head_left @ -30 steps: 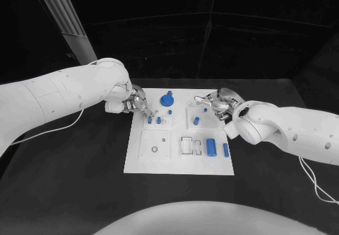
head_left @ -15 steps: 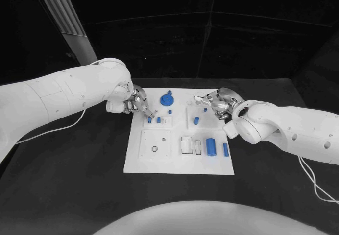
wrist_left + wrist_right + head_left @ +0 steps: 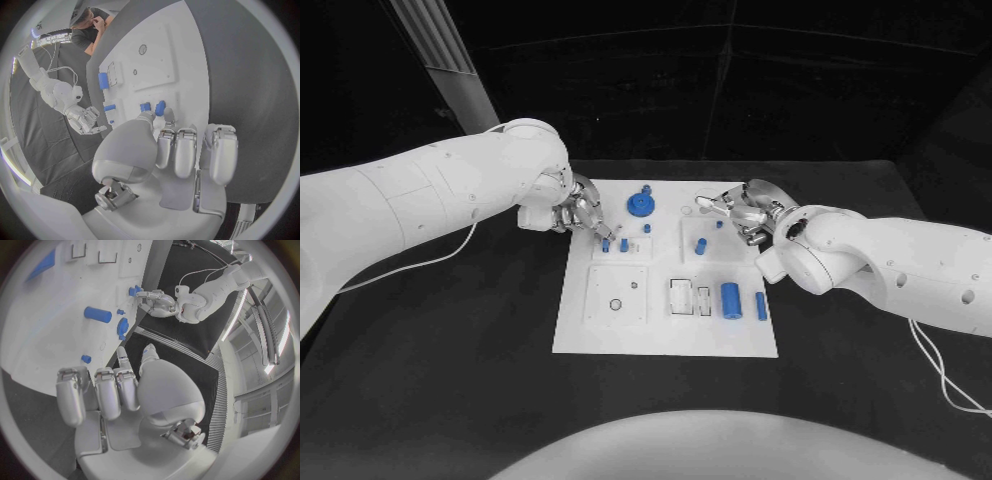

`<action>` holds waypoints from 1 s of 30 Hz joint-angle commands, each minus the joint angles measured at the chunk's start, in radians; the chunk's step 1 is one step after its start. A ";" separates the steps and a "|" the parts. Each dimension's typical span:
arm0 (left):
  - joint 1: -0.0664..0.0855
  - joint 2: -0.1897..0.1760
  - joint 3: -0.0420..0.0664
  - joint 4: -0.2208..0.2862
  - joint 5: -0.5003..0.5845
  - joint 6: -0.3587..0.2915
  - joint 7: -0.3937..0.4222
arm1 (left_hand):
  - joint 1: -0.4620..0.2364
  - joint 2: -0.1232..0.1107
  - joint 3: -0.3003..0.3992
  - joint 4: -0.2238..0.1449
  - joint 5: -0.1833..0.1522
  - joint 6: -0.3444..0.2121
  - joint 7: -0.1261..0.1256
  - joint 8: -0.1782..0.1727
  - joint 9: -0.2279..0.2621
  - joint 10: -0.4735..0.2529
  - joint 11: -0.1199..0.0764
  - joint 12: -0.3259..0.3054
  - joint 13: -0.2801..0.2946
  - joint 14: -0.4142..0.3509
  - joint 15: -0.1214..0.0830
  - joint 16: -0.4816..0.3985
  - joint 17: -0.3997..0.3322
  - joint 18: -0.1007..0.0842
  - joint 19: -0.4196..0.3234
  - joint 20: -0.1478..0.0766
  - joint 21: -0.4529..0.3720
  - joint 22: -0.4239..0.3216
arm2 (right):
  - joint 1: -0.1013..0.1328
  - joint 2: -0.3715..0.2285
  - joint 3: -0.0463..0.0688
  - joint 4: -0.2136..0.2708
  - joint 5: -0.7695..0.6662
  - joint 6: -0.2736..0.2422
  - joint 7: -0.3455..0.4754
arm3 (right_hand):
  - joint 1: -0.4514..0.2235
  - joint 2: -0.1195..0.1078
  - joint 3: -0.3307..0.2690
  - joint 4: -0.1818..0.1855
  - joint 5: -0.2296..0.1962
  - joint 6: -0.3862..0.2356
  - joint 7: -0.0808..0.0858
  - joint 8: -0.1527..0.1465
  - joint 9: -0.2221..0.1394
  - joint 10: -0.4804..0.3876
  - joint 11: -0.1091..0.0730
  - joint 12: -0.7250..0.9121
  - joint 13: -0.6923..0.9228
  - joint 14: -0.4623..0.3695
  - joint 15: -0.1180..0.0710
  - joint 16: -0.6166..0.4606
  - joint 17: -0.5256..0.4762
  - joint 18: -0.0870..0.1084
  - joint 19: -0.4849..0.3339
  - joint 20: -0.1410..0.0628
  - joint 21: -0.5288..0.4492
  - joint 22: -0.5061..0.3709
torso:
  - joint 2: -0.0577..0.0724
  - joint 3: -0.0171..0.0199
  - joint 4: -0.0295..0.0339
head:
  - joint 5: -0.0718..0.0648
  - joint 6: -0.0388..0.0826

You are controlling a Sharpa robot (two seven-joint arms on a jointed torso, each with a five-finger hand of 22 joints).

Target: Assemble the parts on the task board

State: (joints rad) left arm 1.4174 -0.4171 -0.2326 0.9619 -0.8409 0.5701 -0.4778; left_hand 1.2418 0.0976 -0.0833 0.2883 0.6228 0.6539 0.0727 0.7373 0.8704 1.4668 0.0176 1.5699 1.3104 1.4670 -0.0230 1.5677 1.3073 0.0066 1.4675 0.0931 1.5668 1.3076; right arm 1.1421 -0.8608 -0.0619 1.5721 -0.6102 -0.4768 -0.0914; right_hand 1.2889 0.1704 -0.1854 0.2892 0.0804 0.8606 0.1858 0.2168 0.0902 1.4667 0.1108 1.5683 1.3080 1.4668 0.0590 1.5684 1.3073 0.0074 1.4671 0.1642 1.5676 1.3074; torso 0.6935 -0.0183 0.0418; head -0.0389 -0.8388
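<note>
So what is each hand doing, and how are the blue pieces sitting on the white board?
Left hand: fingers touching a small blue peg at the board's left edge.
Right hand: over the board's far right corner, fingers apart, holding nothing.
Blue gear: lying flat on the task board.
Big blue cylinder: lying on its side.
Thin blue bar: lying flat beside it.

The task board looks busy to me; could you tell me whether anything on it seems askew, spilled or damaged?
Nothing stands out. The task board lies flat and square on the table, and the blue parts sit in line with its recesses. The left hand is at two small parts near the board's left edge; the right hand hovers above its far right.
</note>
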 commanded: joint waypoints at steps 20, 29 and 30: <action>-0.001 0.002 -0.001 -0.005 -0.003 0.009 0.011 | -0.113 -0.024 -0.039 0.006 -0.051 0.012 0.010 -0.016 -0.011 0.104 0.005 0.001 0.260 0.104 -0.001 0.003 0.263 -0.007 0.103 0.001 0.004 0.263 | 0.001 0.001 0.000 0.001 -0.004 0.004 0.002 | 0.004 0.006 -0.009 0.000 0.004 -0.007 0.002 0.005 0.001 0.104 0.005 0.003 0.263 0.104 -0.001 0.002 0.263 -0.007 0.104 0.004 0.003 0.263 | 0.000 -0.0002 -0.0005 | -0.001 0.000; -0.001 0.003 -0.001 -0.009 -0.003 0.011 0.010 | -0.128 -0.020 -0.046 0.005 -0.098 0.013 0.011 -0.015 -0.010 0.104 0.006 0.001 0.260 0.104 0.001 0.003 0.263 -0.007 0.103 0.003 0.004 0.263 | 0.001 0.001 0.000 0.001 -0.004 0.003 0.001 | 0.005 0.008 -0.009 0.000 0.005 -0.007 0.003 0.006 0.001 0.104 0.005 0.003 0.263 0.104 -0.001 0.002 0.263 -0.007 0.104 0.004 0.003 0.263 | 0.000 0.0000 -0.0006 | -0.001 0.001; -0.002 0.004 -0.001 -0.010 -0.003 0.012 0.009 | -0.126 -0.019 -0.045 0.005 -0.101 0.013 0.010 -0.015 -0.010 0.104 0.006 0.001 0.260 0.104 0.001 0.003 0.263 -0.007 0.103 0.003 0.004 0.263 | 0.001 0.001 0.000 0.001 -0.004 0.003 0.001 | 0.005 0.008 -0.009 0.000 0.005 -0.007 0.003 0.006 0.001 0.104 0.005 0.003 0.263 0.104 -0.001 0.002 0.263 -0.007 0.104 0.004 0.003 0.263 | 0.000 -0.0001 -0.0007 | -0.001 0.001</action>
State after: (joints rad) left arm 1.4157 -0.4147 -0.2329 0.9539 -0.8407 0.5729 -0.4744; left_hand 1.1229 0.0766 -0.1250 0.2936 0.5267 0.6615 0.0802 0.7254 0.8614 1.4667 0.0177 1.5699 1.3102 1.4670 -0.0230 1.5677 1.3073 0.0066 1.4675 0.0931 1.5668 1.3076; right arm 1.1421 -0.8601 -0.0619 1.5716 -0.6111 -0.4767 -0.0930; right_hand 1.2912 0.1726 -0.1911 0.2891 0.0813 0.8606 0.1858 0.2168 0.0902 1.4667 0.1108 1.5683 1.3080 1.4668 0.0590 1.5684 1.3073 0.0074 1.4672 0.1642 1.5676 1.3073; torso 0.6929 -0.0185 0.0415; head -0.0399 -0.8376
